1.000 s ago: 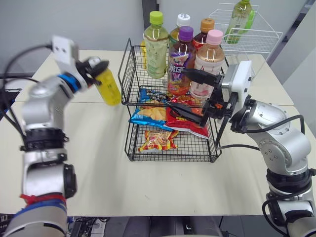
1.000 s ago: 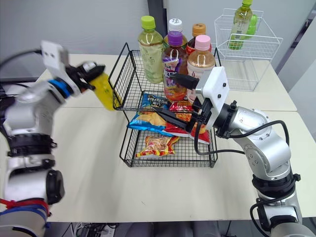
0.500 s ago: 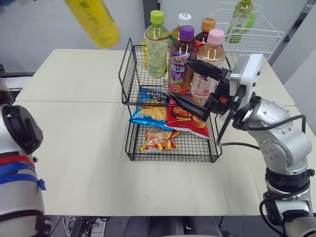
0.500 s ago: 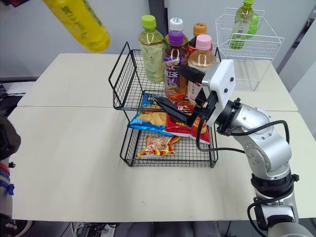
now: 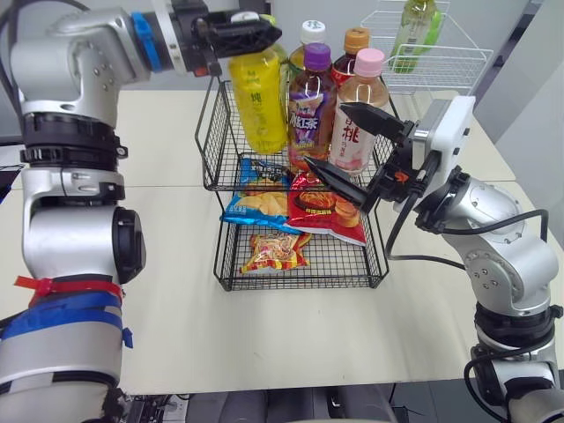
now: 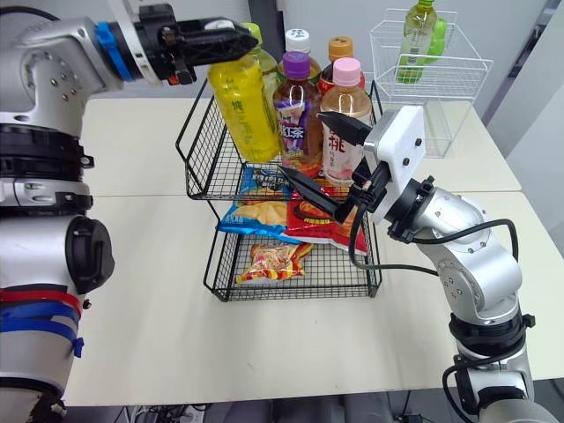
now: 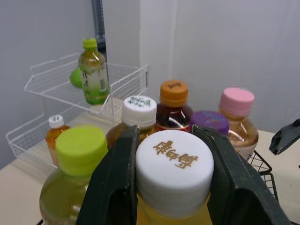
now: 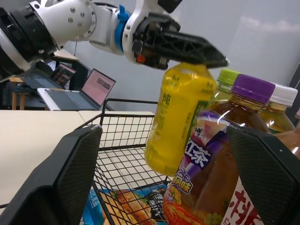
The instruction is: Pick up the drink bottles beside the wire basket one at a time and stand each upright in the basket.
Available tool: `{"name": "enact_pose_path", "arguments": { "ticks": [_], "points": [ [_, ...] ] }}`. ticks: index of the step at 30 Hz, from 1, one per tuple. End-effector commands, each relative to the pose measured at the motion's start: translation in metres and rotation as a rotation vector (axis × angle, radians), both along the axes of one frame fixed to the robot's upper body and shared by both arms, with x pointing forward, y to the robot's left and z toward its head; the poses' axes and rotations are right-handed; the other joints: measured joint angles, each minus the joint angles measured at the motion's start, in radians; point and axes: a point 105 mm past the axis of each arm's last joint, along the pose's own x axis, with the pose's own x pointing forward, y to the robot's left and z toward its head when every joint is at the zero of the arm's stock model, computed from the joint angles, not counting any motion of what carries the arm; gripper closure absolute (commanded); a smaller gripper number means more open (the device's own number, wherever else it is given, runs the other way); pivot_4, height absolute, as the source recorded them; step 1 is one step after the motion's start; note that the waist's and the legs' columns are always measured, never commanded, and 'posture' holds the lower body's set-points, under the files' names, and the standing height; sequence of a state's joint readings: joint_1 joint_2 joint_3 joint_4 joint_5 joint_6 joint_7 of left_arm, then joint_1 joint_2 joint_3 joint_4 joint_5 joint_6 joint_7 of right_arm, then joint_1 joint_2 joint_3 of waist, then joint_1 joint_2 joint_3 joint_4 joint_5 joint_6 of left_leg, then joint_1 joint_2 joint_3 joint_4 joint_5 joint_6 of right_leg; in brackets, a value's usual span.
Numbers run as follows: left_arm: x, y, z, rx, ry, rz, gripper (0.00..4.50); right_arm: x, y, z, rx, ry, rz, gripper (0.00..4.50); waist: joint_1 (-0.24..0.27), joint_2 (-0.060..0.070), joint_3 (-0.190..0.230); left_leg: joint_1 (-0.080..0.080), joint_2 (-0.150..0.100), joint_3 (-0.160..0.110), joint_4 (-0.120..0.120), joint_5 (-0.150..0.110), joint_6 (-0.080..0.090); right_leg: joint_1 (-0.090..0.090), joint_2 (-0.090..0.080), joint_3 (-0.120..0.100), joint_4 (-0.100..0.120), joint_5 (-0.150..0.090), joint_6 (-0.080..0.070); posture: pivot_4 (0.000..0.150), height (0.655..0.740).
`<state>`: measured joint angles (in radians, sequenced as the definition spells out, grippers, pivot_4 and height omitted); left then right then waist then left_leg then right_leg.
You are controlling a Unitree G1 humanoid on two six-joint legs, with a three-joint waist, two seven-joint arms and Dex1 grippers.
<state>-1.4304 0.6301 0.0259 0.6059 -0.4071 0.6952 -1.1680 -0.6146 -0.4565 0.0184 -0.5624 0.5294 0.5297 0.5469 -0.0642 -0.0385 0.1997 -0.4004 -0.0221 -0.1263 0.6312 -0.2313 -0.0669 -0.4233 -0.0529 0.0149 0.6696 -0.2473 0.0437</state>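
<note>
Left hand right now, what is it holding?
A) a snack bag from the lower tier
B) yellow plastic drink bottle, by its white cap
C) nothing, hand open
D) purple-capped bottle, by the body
B: the left hand is clamped on both sides of the white cap of the yellow plastic drink bottle, whose body hangs below it.

I think I am working in an office or a lab room. I see plain grey walls (image 7: 234, 42), pale tables (image 5: 167, 291) pushed together, and open laptops (image 8: 96, 89) behind.
</note>
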Motion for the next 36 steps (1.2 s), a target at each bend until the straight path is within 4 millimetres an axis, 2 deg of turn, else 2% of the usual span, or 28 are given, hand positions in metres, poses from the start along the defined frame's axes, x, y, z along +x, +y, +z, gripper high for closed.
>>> {"name": "enact_pose_path", "arguments": {
  "ticks": [1,5,14,15,19,23,27,30,32,36],
  "points": [
    [-0.013,-0.007,0.016,0.019,-0.103,-0.021,3.12,-0.009,-0.004,0.012,0.017,-0.063,-0.013,0.0,0.003,0.0,0.0,0.0,0.0,0.0,0.0,0.0,0.0,0.0,0.0,0.0,0.0,0.0,0.0,0.15,0.74],
    [-0.01,-0.005,0.006,0.031,-0.084,-0.019,3.12,-0.009,-0.005,0.011,0.014,-0.061,-0.019,0.0,0.006,0.0,0.0,0.0,0.0,0.0,0.001,0.0,0.0,0.0,0.0,0.0,0.001,0.0,0.0,0.15,0.74],
    [-0.009,0.007,0.01,0.03,-0.106,0.017,0.18,-0.008,-0.006,0.011,0.009,-0.055,-0.015,0.0,0.006,0.0,0.0,0.001,0.0,0.0,0.004,0.0,0.0,0.0,0.0,0.001,0.004,0.0,0.0,0.15,0.74],
    [-0.011,0.011,0.014,0.025,-0.12,0.02,0.04,-0.008,-0.006,0.011,0.01,-0.054,-0.014,0.0,0.006,0.0,0.0,0.001,0.0,0.0,0.004,0.0,0.0,0.0,0.0,0.001,0.005,0.0,0.0,0.15,0.74],
    [-0.019,0.032,0.025,-0.004,-0.152,0.051,0.04,-0.006,-0.015,0.028,0.097,-0.04,-0.015,0.0,0.004,0.0,0.0,0.001,0.0,0.0,0.005,0.0,0.0,0.0,0.0,0.001,0.005,0.0,0.0,0.15,0.74],
    [-0.027,0.067,0.023,-0.009,-0.177,0.13,0.04,-0.005,-0.039,0.048,0.119,-0.042,-0.031,0.0,0.005,0.0,0.0,0.001,0.0,0.0,0.005,0.0,0.0,0.0,0.0,0.001,0.006,0.0,0.0,0.15,0.74],
    [-0.034,0.108,0.015,-0.012,-0.186,0.255,0.04,0.0,-0.079,0.066,0.114,0.0,-0.069,0.0,0.008,0.0,0.0,0.002,0.0,0.001,0.005,0.0,0.0,0.001,0.0,0.001,0.006,0.0,0.0,0.15,0.74],
    [-0.032,0.133,0.005,-0.019,-0.177,0.367,0.04,0.008,-0.115,0.072,0.052,0.023,-0.15,0.0,0.014,0.0,0.0,0.001,0.0,0.001,0.006,0.0,0.0,0.001,0.0,0.001,0.006,0.0,0.0,0.15,0.74],
    [-0.029,0.143,-0.004,-0.02,-0.17,0.424,0.04,0.013,-0.133,0.07,0.02,0.05,-0.186,0.0,0.02,0.0,0.0,0.001,0.0,0.001,0.008,0.0,0.001,0.002,0.0,0.0,0.006,0.0,0.0,0.15,0.74],
    [-0.028,0.165,-0.05,0.049,-0.11,0.509,0.04,0.031,-0.175,0.03,-0.174,0.108,-0.32,0.0,0.023,0.0,0.0,0.002,0.0,0.002,0.009,-0.001,0.001,0.004,0.0,0.001,0.007,0.0,0.0,0.15,0.74]
  ]
}}
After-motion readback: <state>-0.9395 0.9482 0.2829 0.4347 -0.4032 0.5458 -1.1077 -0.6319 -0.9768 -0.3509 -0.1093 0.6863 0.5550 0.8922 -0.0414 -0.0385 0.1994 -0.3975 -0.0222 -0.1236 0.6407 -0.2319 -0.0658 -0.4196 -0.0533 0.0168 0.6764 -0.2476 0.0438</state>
